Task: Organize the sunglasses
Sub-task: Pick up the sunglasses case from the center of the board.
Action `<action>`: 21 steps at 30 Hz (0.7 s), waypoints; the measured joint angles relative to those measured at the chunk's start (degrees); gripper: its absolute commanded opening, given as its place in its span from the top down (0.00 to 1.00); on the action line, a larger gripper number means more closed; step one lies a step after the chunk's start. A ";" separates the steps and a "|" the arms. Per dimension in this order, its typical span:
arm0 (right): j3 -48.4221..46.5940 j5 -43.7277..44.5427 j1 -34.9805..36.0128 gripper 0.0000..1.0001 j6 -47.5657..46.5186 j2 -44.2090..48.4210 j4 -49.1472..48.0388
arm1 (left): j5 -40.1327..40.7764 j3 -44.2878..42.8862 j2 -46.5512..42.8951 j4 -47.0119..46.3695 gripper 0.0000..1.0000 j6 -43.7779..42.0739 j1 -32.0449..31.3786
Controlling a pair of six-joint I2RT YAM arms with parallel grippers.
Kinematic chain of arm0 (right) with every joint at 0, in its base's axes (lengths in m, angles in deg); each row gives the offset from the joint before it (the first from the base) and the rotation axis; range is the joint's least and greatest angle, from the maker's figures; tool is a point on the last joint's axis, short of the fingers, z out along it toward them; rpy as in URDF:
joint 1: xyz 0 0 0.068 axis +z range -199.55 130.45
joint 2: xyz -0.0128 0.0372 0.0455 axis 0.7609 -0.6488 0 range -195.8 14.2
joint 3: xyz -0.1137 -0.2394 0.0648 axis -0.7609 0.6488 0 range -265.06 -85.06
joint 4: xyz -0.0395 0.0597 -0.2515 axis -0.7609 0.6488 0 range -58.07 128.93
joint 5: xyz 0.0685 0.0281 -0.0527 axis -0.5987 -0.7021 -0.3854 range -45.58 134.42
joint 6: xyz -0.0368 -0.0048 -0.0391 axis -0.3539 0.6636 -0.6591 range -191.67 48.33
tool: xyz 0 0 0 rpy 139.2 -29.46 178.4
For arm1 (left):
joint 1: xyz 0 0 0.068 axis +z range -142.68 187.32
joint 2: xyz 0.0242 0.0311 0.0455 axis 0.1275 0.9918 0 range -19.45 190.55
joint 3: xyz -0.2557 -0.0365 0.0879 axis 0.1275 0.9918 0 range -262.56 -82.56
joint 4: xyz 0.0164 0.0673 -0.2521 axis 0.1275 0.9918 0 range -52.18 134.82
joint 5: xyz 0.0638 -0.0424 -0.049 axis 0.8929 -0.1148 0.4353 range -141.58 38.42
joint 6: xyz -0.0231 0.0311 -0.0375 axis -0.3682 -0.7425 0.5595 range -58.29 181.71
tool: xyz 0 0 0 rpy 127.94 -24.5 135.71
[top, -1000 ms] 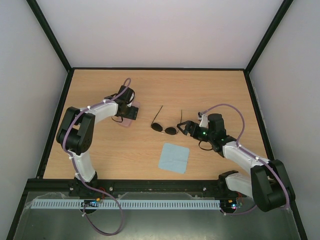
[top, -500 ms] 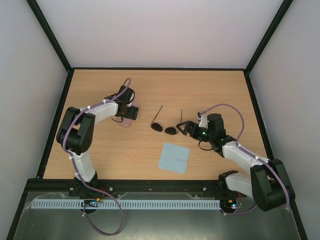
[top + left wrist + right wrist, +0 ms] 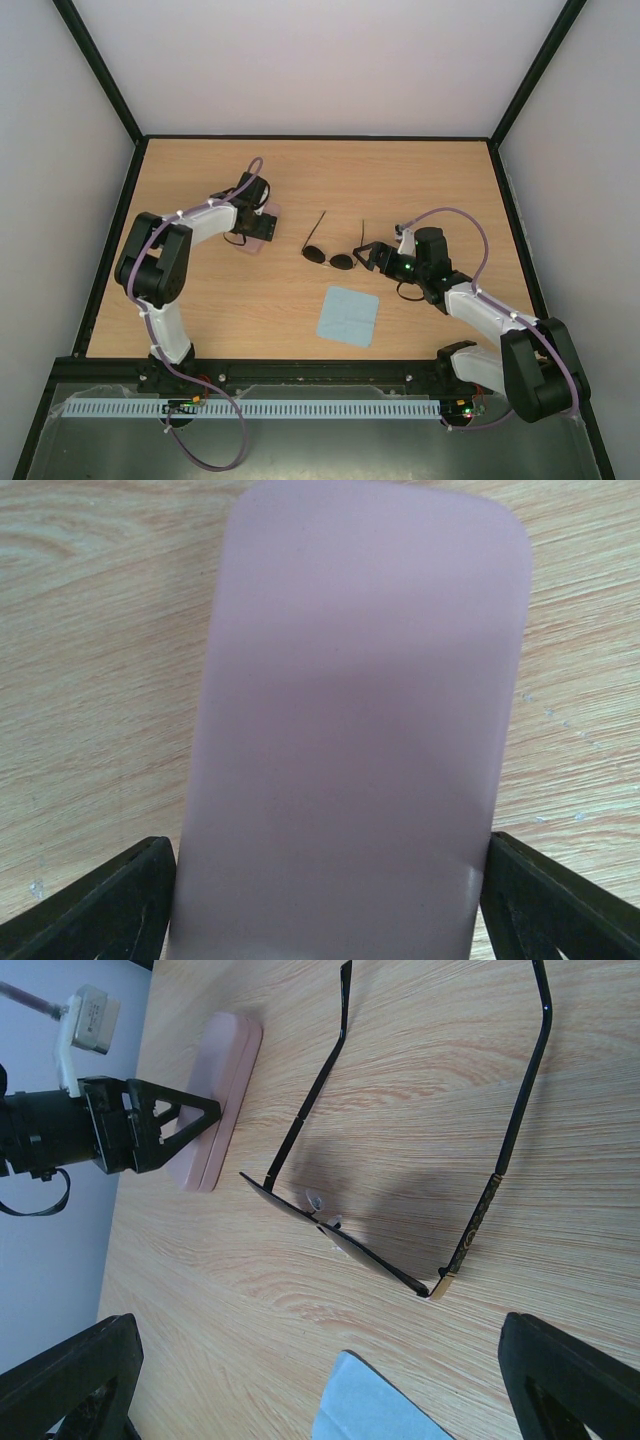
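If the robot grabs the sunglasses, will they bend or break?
Probably bendy and fragile: the sunglasses have a thin wire frame and long, thin arms. They look light, so a push would likely slide them across the smooth table rather than roll them.

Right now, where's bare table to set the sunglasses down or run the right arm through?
Free: the far strip of table between the sunglasses and the back edge; the near-left patch between the left arm and the blue cloth. Crowded: the middle band, with the left gripper clasping the pink case, the sunglasses, and the open right gripper close beside them.
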 measured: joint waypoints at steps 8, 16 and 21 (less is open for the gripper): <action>0.02 0.00 0.00 0.01 0.00 0.00 0.00 | 0.55 0.02 0.59 -0.11 0.34 0.22 0.00; 0.28 0.00 0.02 0.02 0.00 0.00 -0.04 | 0.66 0.02 0.46 -0.17 0.53 0.76 0.00; 0.28 0.00 0.11 0.01 0.00 0.00 -0.04 | -0.96 0.96 -1.38 0.46 0.60 2.56 -0.35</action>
